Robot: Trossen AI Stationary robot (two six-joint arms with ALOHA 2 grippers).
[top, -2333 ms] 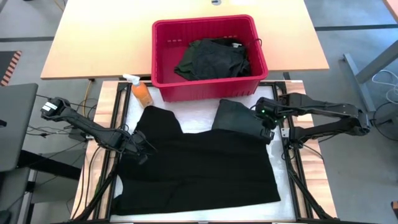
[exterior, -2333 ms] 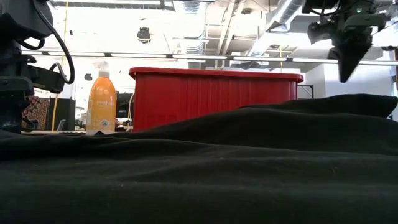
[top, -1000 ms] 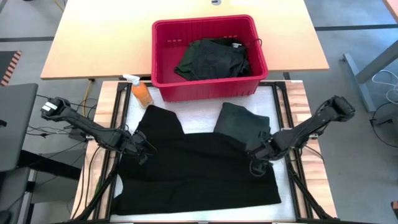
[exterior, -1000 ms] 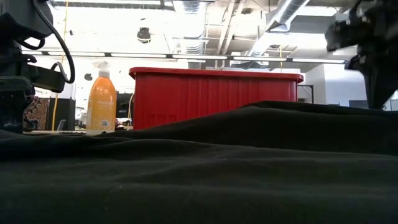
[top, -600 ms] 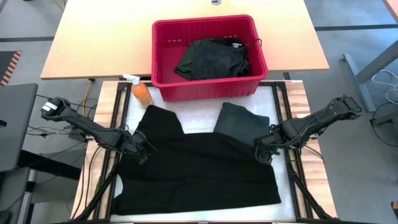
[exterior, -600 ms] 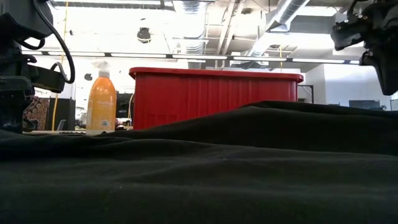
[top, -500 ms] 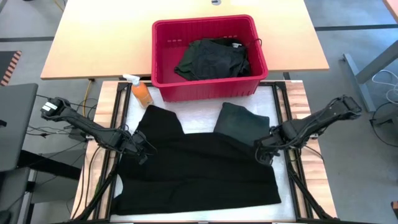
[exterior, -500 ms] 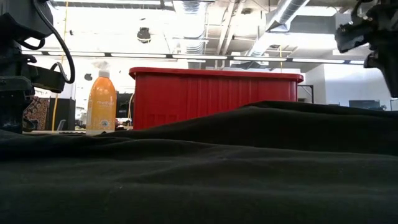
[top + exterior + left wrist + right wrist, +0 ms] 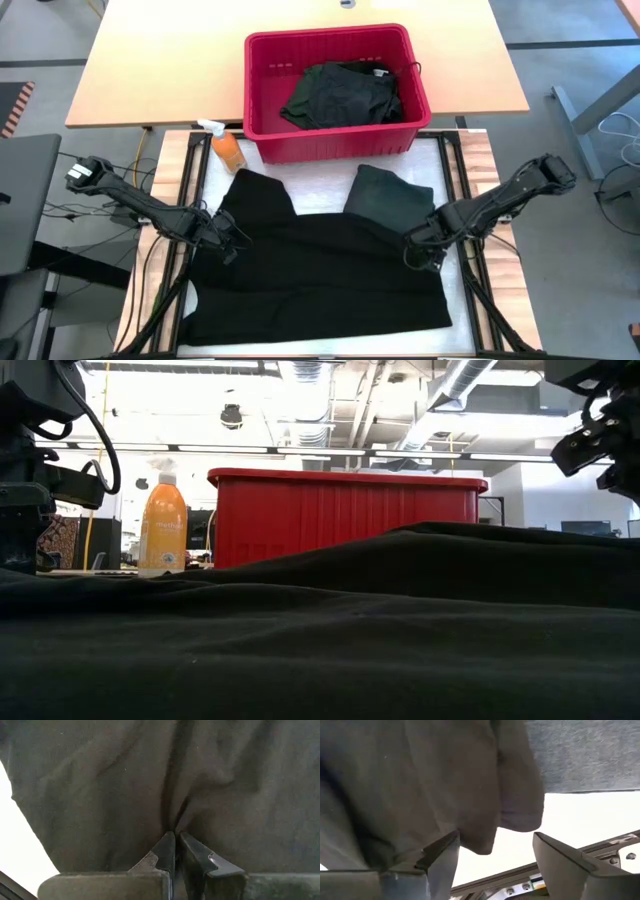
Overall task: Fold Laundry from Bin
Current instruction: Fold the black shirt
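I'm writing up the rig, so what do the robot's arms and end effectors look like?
Both arms are dark, slim, jointed links trailing black cables. The left arm has a white-marked block near its base. The left end effector has two dark wedge fingers; the right end effector has the same kind.
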